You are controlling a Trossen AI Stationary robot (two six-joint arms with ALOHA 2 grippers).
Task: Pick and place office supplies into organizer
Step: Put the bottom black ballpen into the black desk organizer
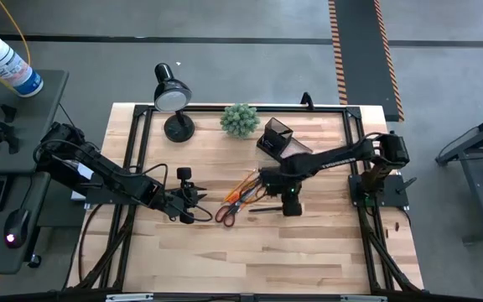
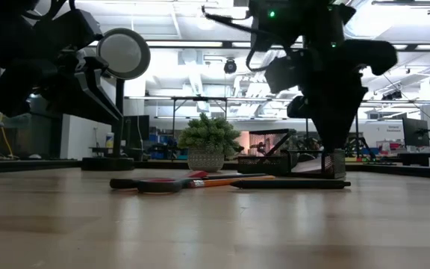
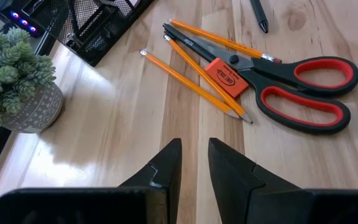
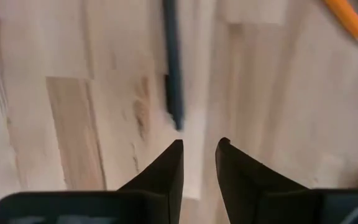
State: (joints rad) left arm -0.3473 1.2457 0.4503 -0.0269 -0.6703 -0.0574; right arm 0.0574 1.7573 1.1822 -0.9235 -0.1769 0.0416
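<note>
Scissors (image 3: 291, 84) with red-lined dark handles lie flat on the wooden table (image 1: 250, 252), near its middle, their blades pointing toward the organizer (image 1: 277, 138). Three orange pencils (image 3: 194, 84) lie fanned beside and under the blades, and a small orange eraser (image 3: 227, 76) rests against the blades among them. A dark pen (image 4: 173, 62) lies alone on the wood just to the right of that pile.

My right jaws (image 1: 291, 204) are low over the table, close to the dark pen, and the gap between them is narrow, with nothing in it; the pen lies just ahead of the fingertips (image 4: 166, 163), not touching them. My left jaws (image 1: 198, 197) hover a little left of the scissors' handles, also nearly closed and holding nothing, with bare wood between them and the pencils.

The organizer, dark and see-through, stands toward the far edge of the table, beyond the supplies. I cannot tell what lies inside it. A green plant ball in a patterned pot (image 3: 14, 81) stands just left of it, and a black desk lamp (image 1: 173, 96) stands farther left, near the far corner.
</note>
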